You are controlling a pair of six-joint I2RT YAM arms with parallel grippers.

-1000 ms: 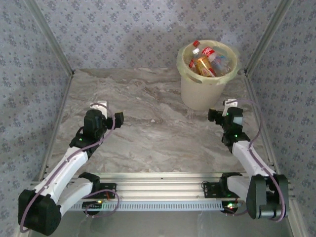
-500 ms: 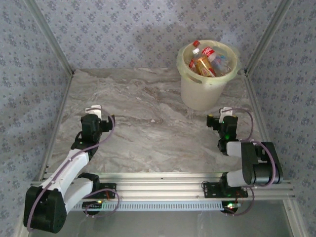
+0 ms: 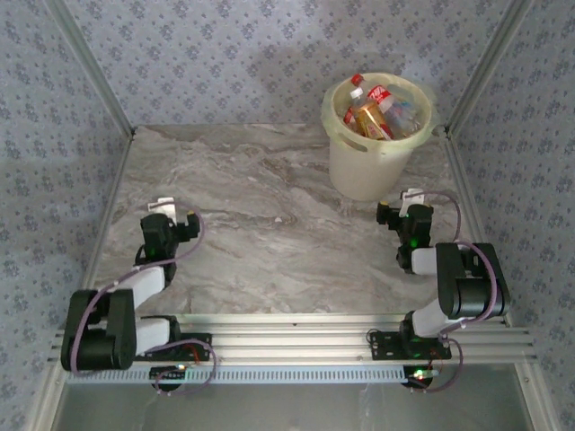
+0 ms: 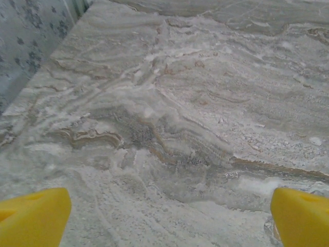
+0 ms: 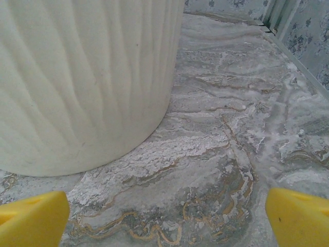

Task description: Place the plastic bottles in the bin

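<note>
While my left pincer (image 4: 169, 216) and right pincer (image 5: 167, 216) gape wide, empty, above the table (image 3: 269, 224): plastic bottles (image 3: 377, 112), heaped inside the bin (image 3: 364, 171) at far right. Handling, judged: light, crushable, slick; grip across the labelled midbody.

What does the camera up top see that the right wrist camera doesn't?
The top view adds the bottles piled inside the bin, the bin's rim and handle slot, and both arms, with the left gripper and the right gripper open and empty. The right wrist view adds a close look at the bin's ribbed side where it meets the table, framed by yellow fingertips spread wide. Both share the bin and the marble table.
</note>
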